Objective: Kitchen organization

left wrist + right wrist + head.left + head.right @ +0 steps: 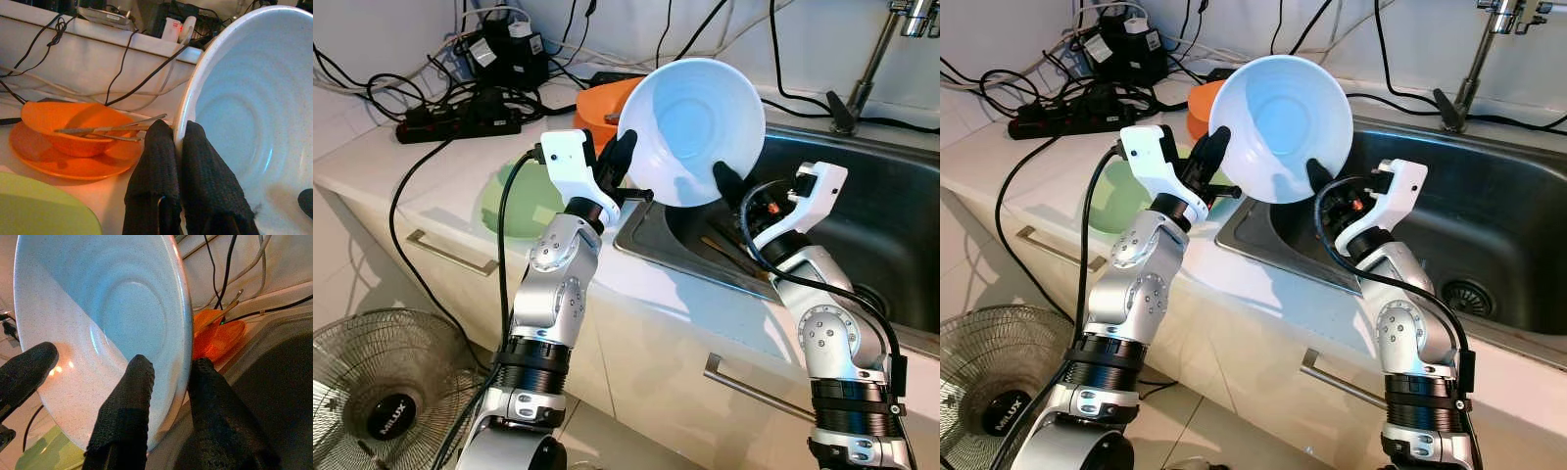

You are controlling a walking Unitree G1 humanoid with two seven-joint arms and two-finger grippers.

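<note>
A large white bowl [695, 127] is held tilted in the air above the left edge of the sink [862, 225], its inside facing me. My left gripper [625, 157] is shut on the bowl's left rim, with one finger [208, 181] inside and one outside. My right gripper [729, 183] is open around the lower right rim, one finger [128, 406] on the inner face. Behind the white bowl an orange bowl [73, 125] with metal utensils sits on an orange plate [63, 161]. A green plate [514, 204] lies on the counter under my left arm.
Power strips and black cables [460, 108] crowd the back left of the counter. A tap [871, 59] stands behind the sink. Chopsticks [729, 257] lie in the basin. A floor fan [382, 392] stands low at the left, in front of the cabinet drawers.
</note>
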